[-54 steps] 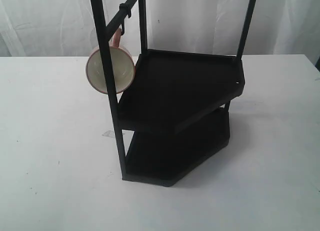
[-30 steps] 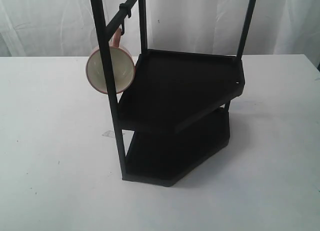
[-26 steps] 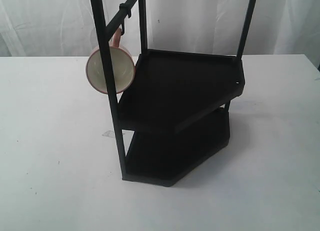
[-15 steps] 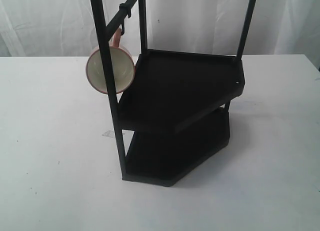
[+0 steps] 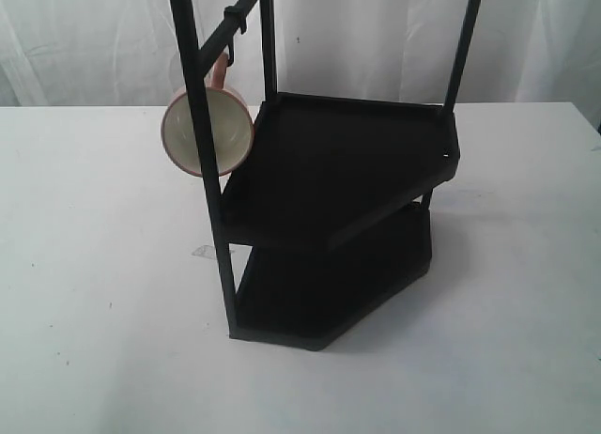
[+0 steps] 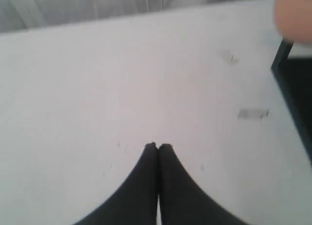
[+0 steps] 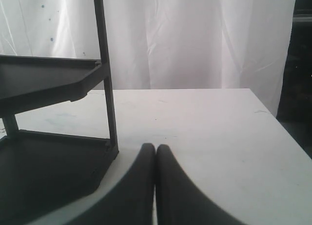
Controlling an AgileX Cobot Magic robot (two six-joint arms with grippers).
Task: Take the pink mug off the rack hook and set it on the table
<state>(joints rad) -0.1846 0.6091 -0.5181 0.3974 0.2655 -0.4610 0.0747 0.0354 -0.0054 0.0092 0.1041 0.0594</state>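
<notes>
Left gripper [image 6: 157, 147]: fingers pressed together, poised above the table [image 5: 94, 284].
Right gripper [image 7: 155, 148]: fingers pressed together, low beside the rack [image 5: 347, 180] base.
Pink mug [image 5: 208, 133]: hangs by its handle from the rack hook [image 5: 231, 41], mouth toward the exterior camera, off the table.

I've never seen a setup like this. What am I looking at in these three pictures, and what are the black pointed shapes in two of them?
This is a robot with two arms, each ending in a two-fingered gripper. The wide picture comes from a camera off the arms. It shows a black two-shelf rack standing on a white table, with a pink mug hanging by its handle from a rack hook. The other two pictures come from cameras on the wrists. The black shapes are the left gripper and the right gripper, both shut and holding nothing.
</notes>
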